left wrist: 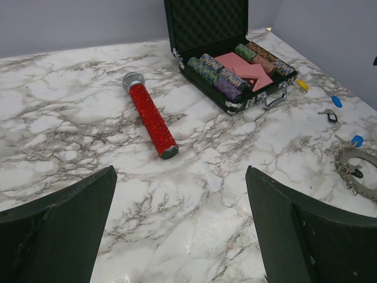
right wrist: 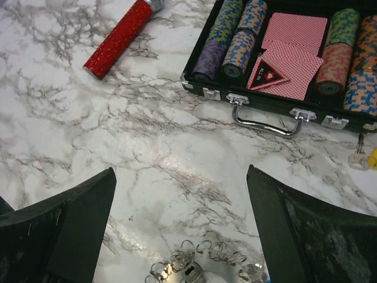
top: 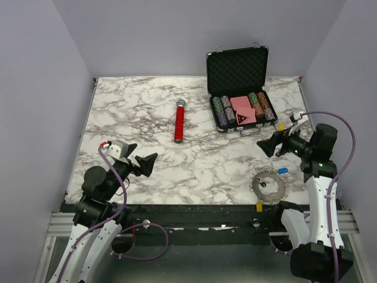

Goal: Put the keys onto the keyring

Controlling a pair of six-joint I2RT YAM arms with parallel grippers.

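The keyring (top: 269, 186), a jagged grey metal loop, lies near the table's front right; its yellow tag (top: 259, 206) is at the edge. A blue-headed key (top: 283, 171) lies just beyond the loop. The left wrist view shows the keyring (left wrist: 355, 171) at far right, with a blue key (left wrist: 357, 140), a black-headed key (left wrist: 328, 115), another blue key (left wrist: 336, 101) and a yellow one (left wrist: 302, 85) scattered beyond it. My right gripper (top: 271, 144) hovers open above the table behind the loop, whose wire coils (right wrist: 206, 264) show at its view's bottom. My left gripper (top: 145, 163) is open at front left, holding nothing.
A red glitter microphone (top: 179, 121) lies in the middle of the marble table. An open black case (top: 238, 71) with poker chips and red cards stands at the back right. A silver key (right wrist: 358, 157) lies by the case's front right corner.
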